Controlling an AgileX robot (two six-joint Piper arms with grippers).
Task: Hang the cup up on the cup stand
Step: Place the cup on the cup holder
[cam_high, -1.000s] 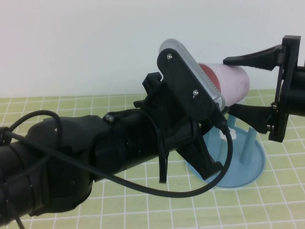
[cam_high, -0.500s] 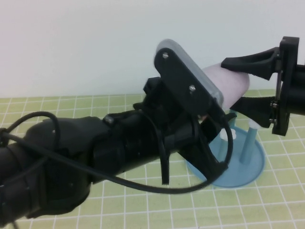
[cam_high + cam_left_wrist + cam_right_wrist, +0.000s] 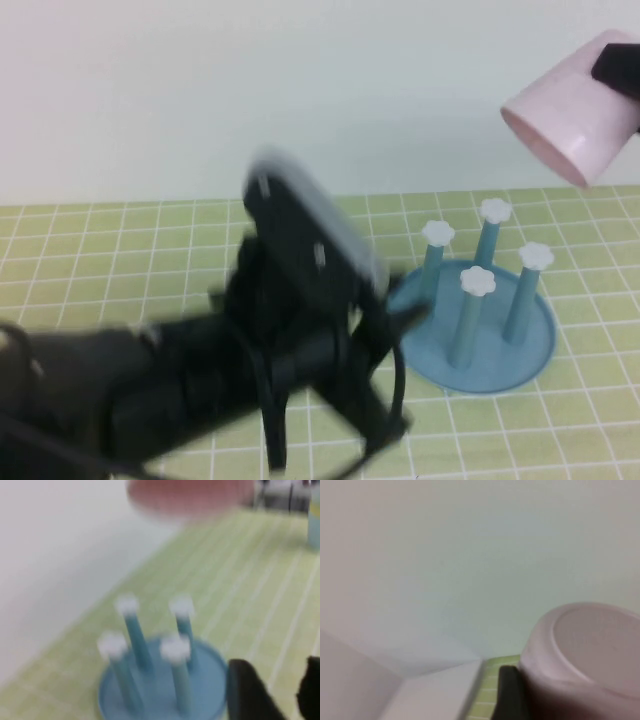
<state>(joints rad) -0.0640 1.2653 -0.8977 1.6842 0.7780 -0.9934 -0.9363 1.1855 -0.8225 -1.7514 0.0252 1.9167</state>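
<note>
Pink cup [image 3: 573, 118] sits clamped in the right gripper [image 3: 622, 75], held high over the table's far right edge with its mouth tipped down and toward the left, well above the cup stand [image 3: 478, 345]. That stand rests on the green gridded table [image 3: 120, 260] near the right edge, all four white-capped pegs bare. Left gripper [image 3: 272, 692] hangs empty just beside the stand, fingers apart. Transport looks like the step in hand; next, I judge, the mouth must turn fully downward, centre over one peg, then descend.
</note>
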